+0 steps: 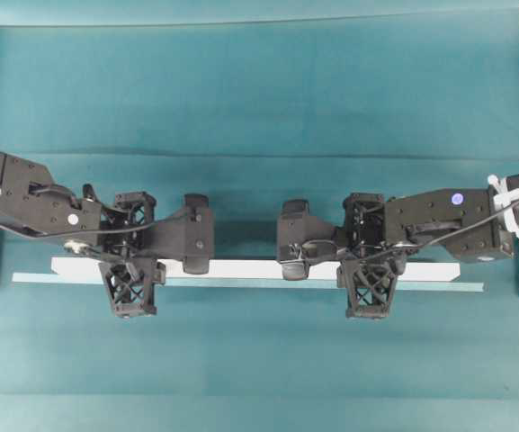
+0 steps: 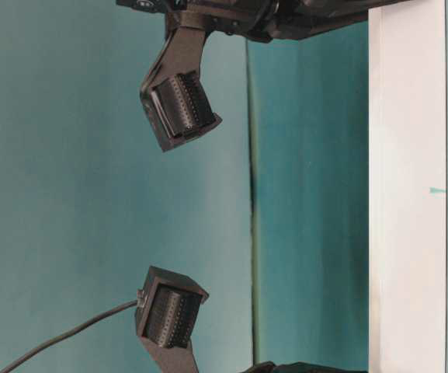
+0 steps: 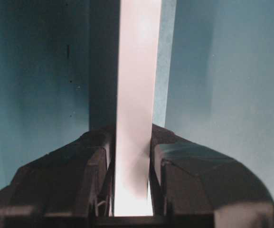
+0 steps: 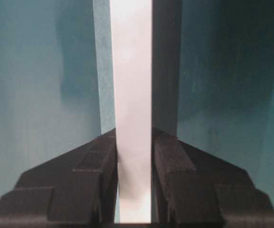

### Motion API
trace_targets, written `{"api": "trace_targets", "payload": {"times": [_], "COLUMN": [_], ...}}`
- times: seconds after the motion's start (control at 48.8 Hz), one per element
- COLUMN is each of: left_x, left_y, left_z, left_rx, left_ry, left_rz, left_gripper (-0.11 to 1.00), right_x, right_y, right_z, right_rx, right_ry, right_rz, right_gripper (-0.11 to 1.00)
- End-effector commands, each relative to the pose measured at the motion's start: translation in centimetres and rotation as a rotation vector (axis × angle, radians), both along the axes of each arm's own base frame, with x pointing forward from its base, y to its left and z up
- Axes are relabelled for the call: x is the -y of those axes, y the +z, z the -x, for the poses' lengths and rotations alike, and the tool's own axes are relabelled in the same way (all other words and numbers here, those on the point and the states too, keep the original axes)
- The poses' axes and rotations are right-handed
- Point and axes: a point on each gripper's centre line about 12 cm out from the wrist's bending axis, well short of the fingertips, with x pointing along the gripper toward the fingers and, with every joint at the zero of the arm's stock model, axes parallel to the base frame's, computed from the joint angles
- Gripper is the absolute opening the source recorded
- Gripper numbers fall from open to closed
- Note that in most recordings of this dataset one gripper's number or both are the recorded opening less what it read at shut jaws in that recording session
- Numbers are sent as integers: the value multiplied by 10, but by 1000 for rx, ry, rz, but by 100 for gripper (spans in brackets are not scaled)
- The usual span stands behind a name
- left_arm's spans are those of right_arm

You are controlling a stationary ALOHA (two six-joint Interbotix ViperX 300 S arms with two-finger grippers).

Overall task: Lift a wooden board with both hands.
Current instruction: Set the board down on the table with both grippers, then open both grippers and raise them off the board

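Overhead exterior view shows the wooden board (image 1: 241,268) lying crosswise above the teal tape line (image 1: 241,282), with the left gripper (image 1: 196,236) and right gripper (image 1: 293,236) each clamped narrowly on it, either side of its middle. It looks stiff, light and smooth; symmetric holds should keep it level. No writing is legible.
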Motion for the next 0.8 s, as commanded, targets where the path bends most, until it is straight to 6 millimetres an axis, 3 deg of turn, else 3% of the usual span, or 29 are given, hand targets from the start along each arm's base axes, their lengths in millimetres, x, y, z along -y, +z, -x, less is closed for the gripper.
{"api": "trace_targets", "payload": {"times": [0.0,0.205,0.267,0.328,0.431,0.533,0.595,0.779], "left_x": [-2,-4,-5,-5,-6,-6,-6,-6], "left_y": [5,5,5,5,4,5,6,19], "left_z": [-6,-4,-4,-4,-3,-1,0,-1], "left_rx": [37,37,40,40,52,64,67,103], "left_ry": [-2,-10,-9,-8,-12,-30,-43,-61], "left_rz": [-3,-9,-9,-8,-11,-19,-24,-32], "left_gripper": [17,18,28,46,76,96,99,99], "right_x": [-2,-1,-1,0,2,2,2,3], "right_y": [-3,-3,-4,-4,-3,-3,-2,8], "right_z": [-2,-2,-2,-2,-2,-1,-2,-4], "right_rx": [9,6,4,2,4,10,19,56], "right_ry": [-7,-9,-18,-30,-50,-46,-53,-60], "right_rz": [-4,-5,-11,-20,-31,-29,-30,-32], "right_gripper": [21,22,23,36,66,90,95,94]}}
